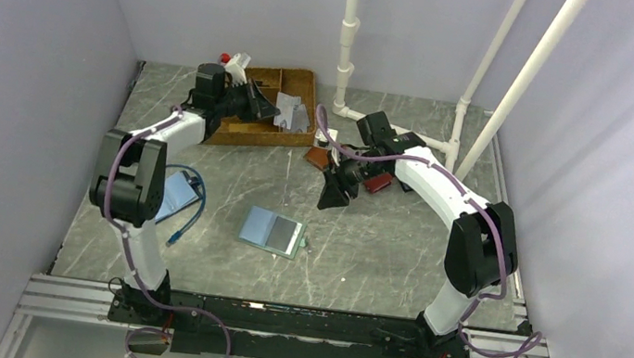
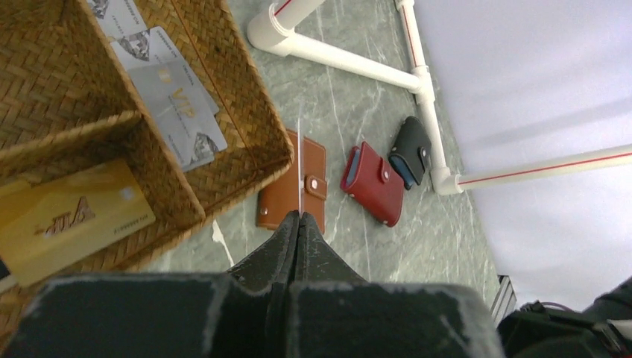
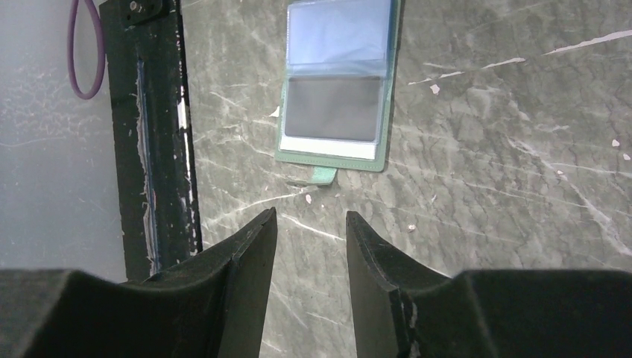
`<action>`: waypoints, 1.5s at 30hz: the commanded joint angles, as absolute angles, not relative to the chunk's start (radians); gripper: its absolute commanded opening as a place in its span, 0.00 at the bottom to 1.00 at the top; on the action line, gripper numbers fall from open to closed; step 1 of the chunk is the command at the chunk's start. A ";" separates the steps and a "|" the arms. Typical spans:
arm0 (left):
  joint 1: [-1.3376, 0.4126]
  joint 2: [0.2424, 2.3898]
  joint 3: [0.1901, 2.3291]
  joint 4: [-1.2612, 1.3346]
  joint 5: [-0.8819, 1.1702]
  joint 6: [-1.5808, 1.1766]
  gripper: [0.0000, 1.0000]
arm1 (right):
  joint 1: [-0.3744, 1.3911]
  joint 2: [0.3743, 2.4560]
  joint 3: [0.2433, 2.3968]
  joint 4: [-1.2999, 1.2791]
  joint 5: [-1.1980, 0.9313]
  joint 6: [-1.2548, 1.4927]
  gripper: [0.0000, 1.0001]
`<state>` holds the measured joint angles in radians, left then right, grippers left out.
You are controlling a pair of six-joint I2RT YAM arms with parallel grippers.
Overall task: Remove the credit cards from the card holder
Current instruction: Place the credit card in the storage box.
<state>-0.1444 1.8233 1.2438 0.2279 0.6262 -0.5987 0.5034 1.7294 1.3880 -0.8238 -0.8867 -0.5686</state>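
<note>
Card holder: the card holder lies open and flat on the table, between the two arms, blue pocket and grey pocket both face up.
Pockets: a pale strip runs along the grey panel's edge; I can't tell whether a card sits in there.
Cards out: whitish-grey cards are stacked in one compartment of the woven tray, and a gold card is in the next one.
Card in the air: a thin white card, seen edge-on, hangs just past the tray's corner.
Left hand: the left hand is clenched tight on that white card, at the far side of the table.
Right hand: the right hand has its fingers apart with nothing between them, hovering near the holder's clasp tab.
Progress: well along, I'd say. Several cards are in the tray and one is about to join them. What's left is dropping it in and checking the grey pocket.
Bystanders: brown snap wallet, red snap wallet, both untouched.
</note>
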 commanded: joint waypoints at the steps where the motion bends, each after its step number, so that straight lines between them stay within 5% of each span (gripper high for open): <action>1: -0.143 1.915 1.358 0.262 0.686 -0.629 0.00 | 0.498 1.701 1.386 -0.805 -0.884 -0.589 0.42; 45: -0.132 2.270 1.813 -0.011 0.642 -0.609 0.00 | 0.499 1.720 1.386 -0.808 -0.880 -0.592 0.42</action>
